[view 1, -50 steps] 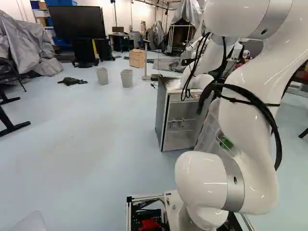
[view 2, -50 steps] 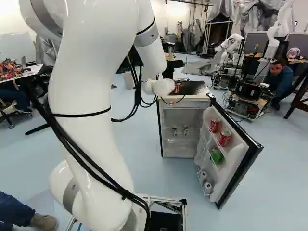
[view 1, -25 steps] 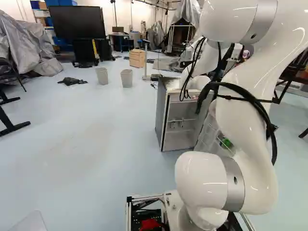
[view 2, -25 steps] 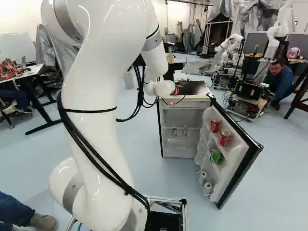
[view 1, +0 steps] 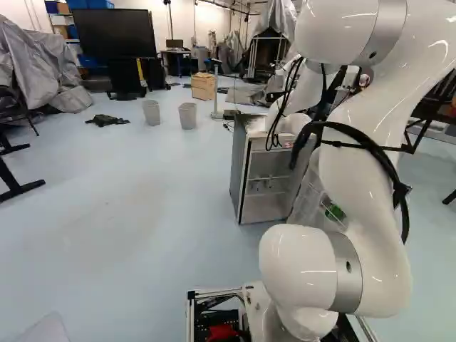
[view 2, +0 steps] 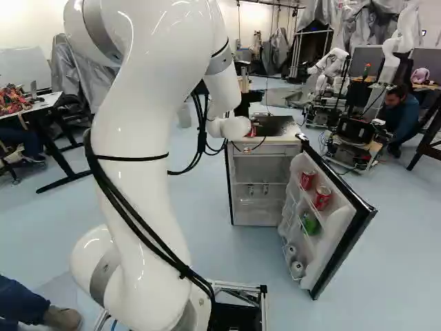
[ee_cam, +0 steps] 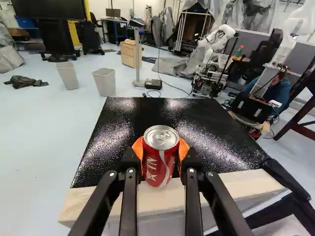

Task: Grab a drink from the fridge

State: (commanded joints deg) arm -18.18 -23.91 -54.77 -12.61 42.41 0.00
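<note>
Over the front edge of the fridge top, my gripper [ee_cam: 160, 150] is shut on a red can [ee_cam: 158, 169], an orange pad on each side of it. The can is upright; whether its bottom touches the top is hard to tell. In the right base view a bit of red can [view 2: 253, 130] shows beside the white wrist, which hides most of the gripper. The fridge [view 2: 260, 181] stands open. On its door [view 2: 339, 227] are two red cans [view 2: 322, 198], a green item [view 2: 310, 223] and, lower down, white-topped cans [view 2: 296, 269].
The black fridge top [ee_cam: 162, 115] stretches ahead of the gripper. Two grey bins [ee_cam: 105, 81] and a wooden cabinet [ee_cam: 131, 53] stand beyond it on the floor. Another robot [ee_cam: 214, 54] stands farther back, with a person near it. The open door juts toward the base.
My upper arm has swung somewhat to the right in the right base view, mostly in the earlier half second. The wrist by the fridge top has hardly shifted, and the base has stayed still.
</note>
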